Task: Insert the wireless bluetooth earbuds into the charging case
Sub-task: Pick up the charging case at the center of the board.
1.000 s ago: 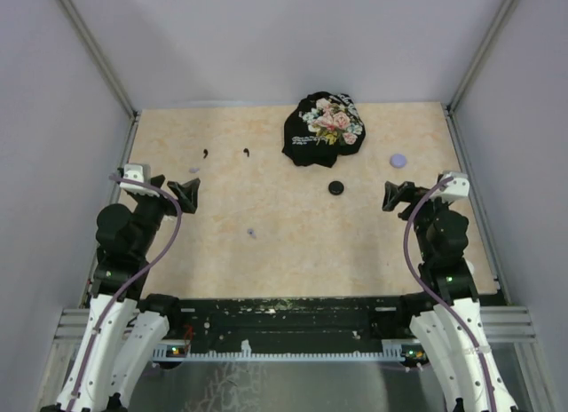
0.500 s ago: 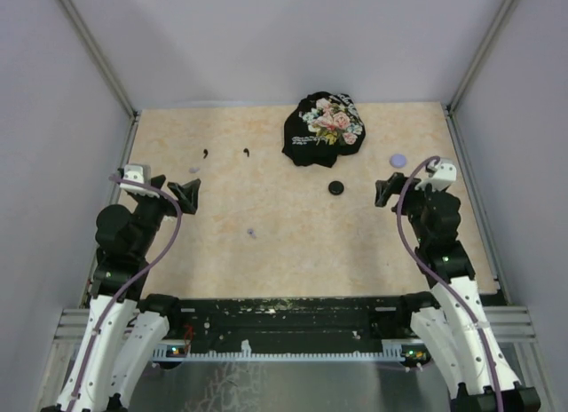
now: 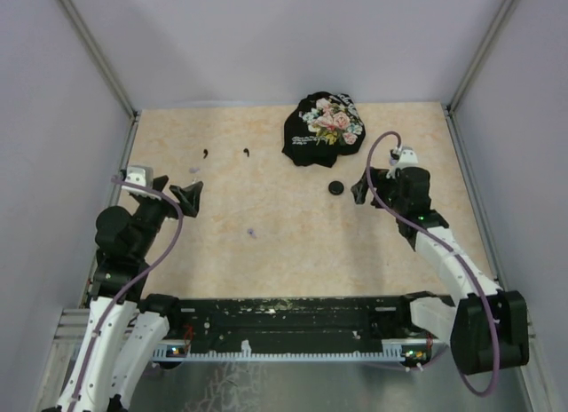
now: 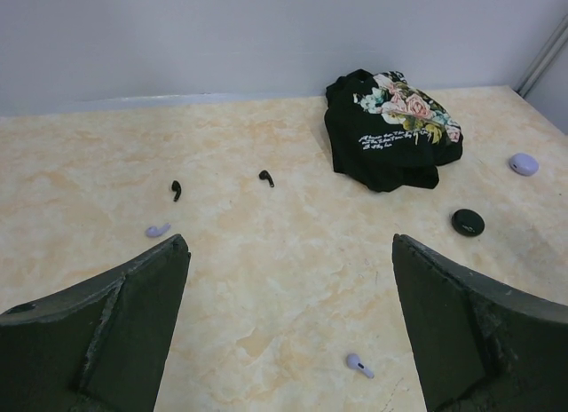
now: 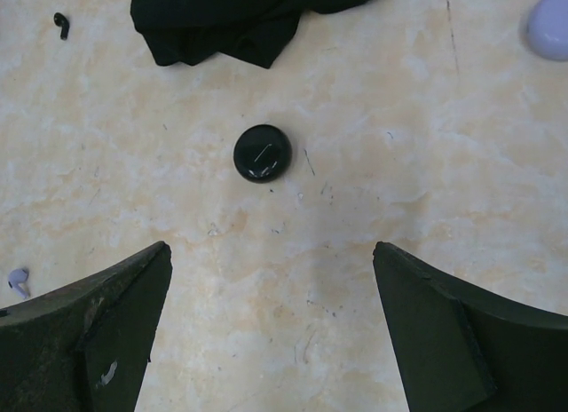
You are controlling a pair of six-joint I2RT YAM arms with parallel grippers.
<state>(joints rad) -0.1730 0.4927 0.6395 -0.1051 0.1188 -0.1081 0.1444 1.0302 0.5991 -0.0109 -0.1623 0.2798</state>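
Right pincer [image 5: 271, 252], jaws wide and empty, faces the round black charging case [image 5: 263, 153]; left pincer [image 4: 289, 243], equally wide and empty, faces two black earbuds [image 4: 177, 189]

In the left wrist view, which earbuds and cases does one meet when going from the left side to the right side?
lavender earbud → black earbud → second black earbud → near lavender earbud → black case → lavender case
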